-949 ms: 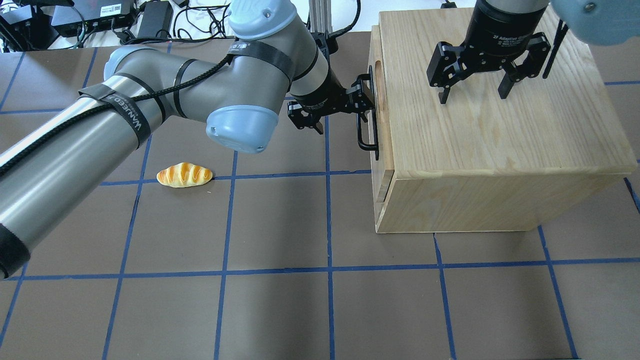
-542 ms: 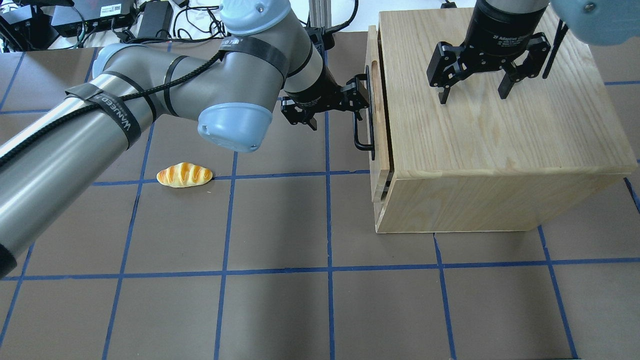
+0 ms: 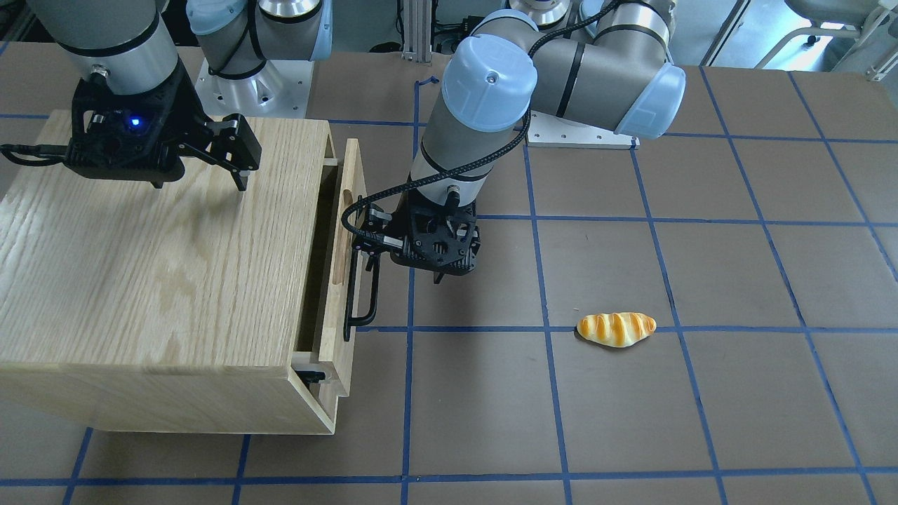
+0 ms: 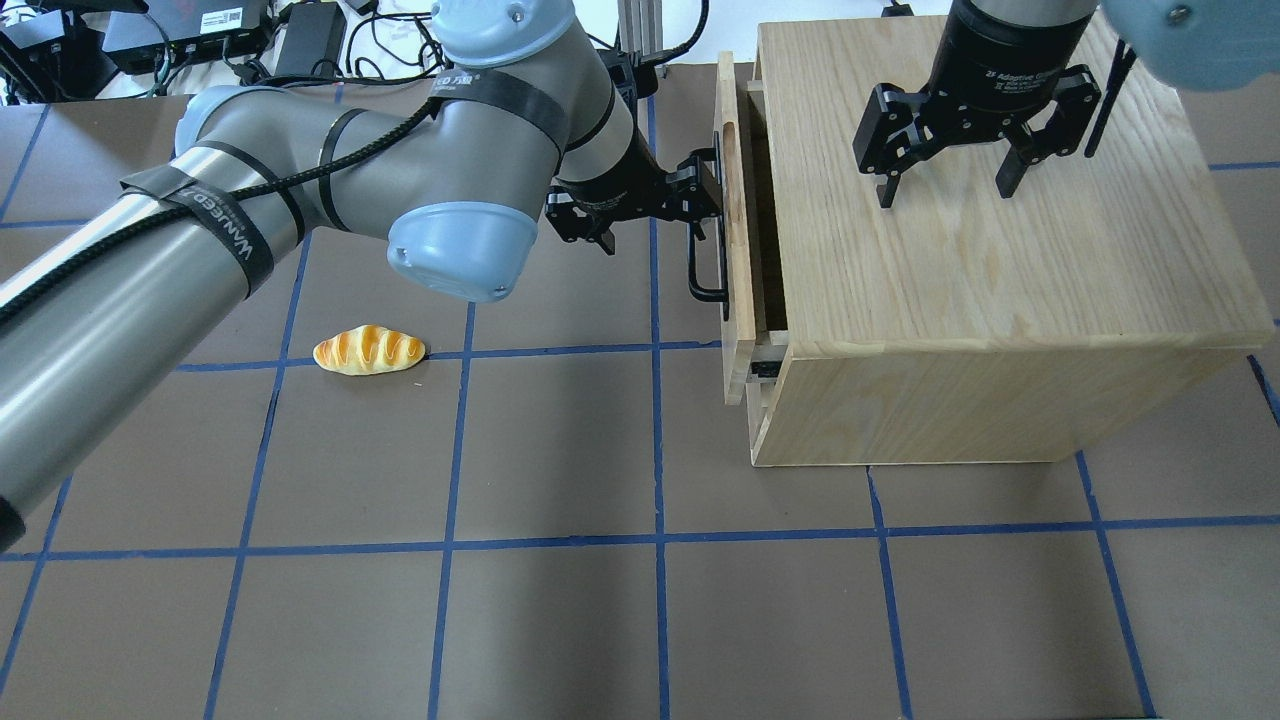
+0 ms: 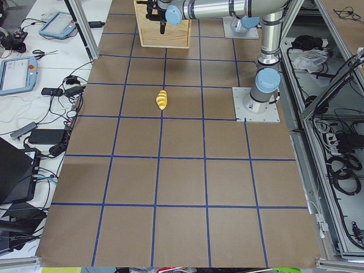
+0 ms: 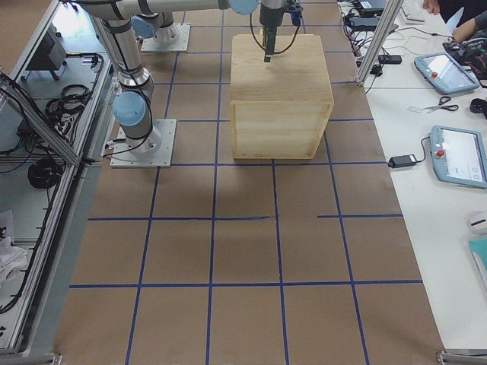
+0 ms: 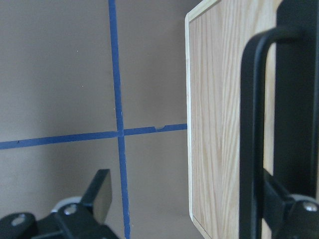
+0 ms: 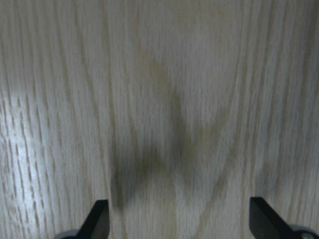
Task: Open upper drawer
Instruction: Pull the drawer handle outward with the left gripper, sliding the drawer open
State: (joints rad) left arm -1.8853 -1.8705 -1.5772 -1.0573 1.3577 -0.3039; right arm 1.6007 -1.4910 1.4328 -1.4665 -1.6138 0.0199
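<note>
The upper drawer (image 4: 735, 300) is pulled part way out of the oak cabinet (image 4: 1000, 280), leaving a dark gap behind its front panel (image 3: 330, 330). Its black bar handle (image 4: 697, 270) faces the left arm. My left gripper (image 4: 655, 213) points down with its jaws spread apart. One finger sits between the handle (image 7: 249, 149) and the panel (image 7: 219, 124); the other finger (image 7: 99, 191) hangs free over the mat. My right gripper (image 4: 947, 190) is open and empty just above the cabinet top (image 8: 164, 99).
A toy bread roll (image 4: 369, 350) lies on the brown mat left of the cabinet in the top view, right of it in the front view (image 3: 616, 329). Cables and power boxes (image 4: 200, 30) lie beyond the mat's far edge. Blue tape lines grid the mat.
The drawer has slid out leftward from nearly shut to a clear gap. My left gripper moved left with the handle. My right gripper has not moved.
</note>
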